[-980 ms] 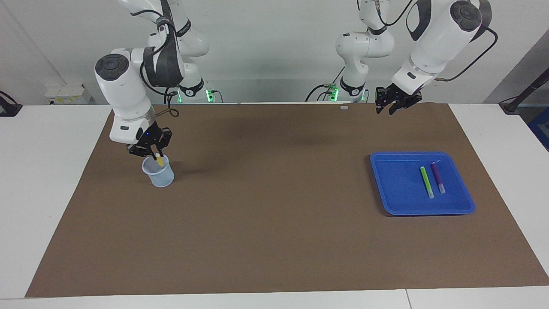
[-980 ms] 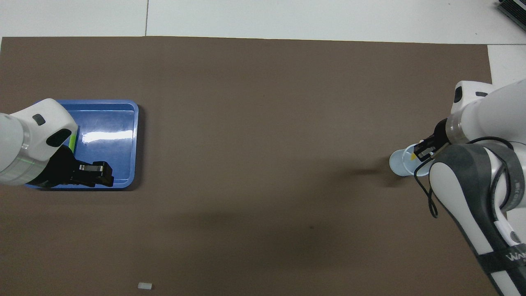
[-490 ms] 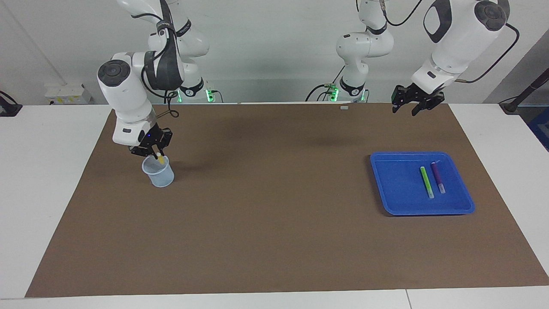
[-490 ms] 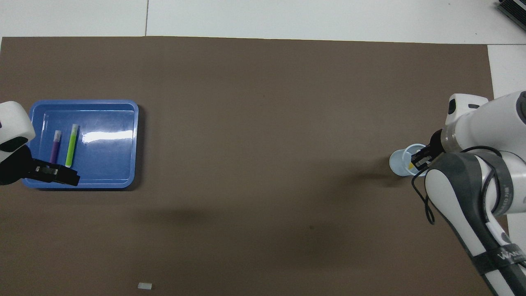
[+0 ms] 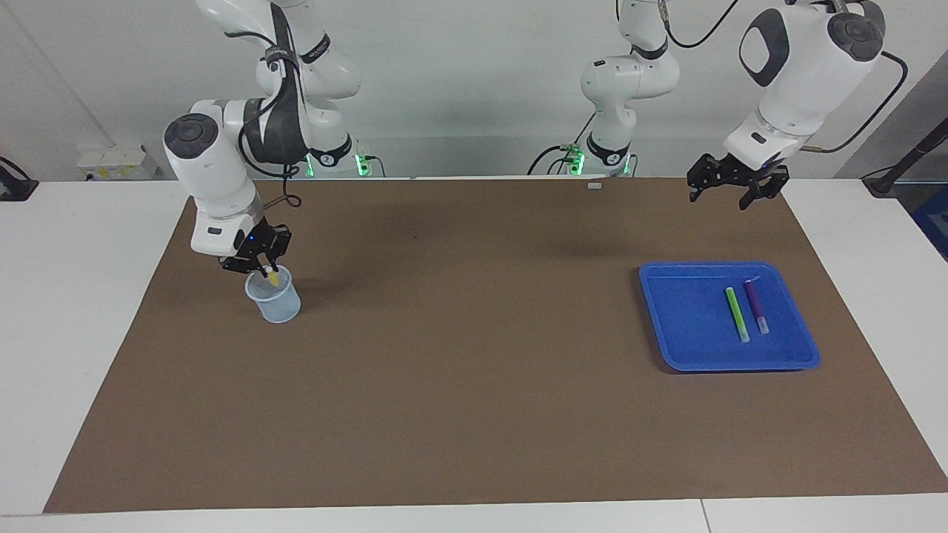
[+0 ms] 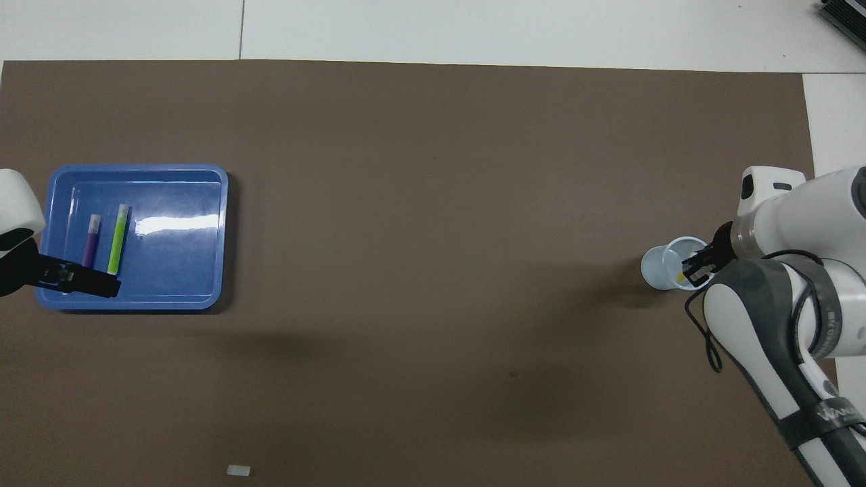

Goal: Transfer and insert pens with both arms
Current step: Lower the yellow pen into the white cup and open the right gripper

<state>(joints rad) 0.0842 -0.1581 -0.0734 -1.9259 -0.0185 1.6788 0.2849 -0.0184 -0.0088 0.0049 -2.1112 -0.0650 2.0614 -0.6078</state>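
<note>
The right gripper, centre-left of the facing view, pinches the slim yellow marker pen over the translucent plastic cup; released crooked, it could tip the cup; the left gripper, upper right, hangs spread over the brown mat; green pen and purple pen lie in the blue tray.

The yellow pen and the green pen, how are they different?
The yellow pen stands tilted in the clear cup, pinched by the right gripper; the green pen lies flat in the blue tray, with nothing holding it. The yellow pen is at the right arm's end of the table, the green pen at the left arm's. Both are slim markers.
</note>
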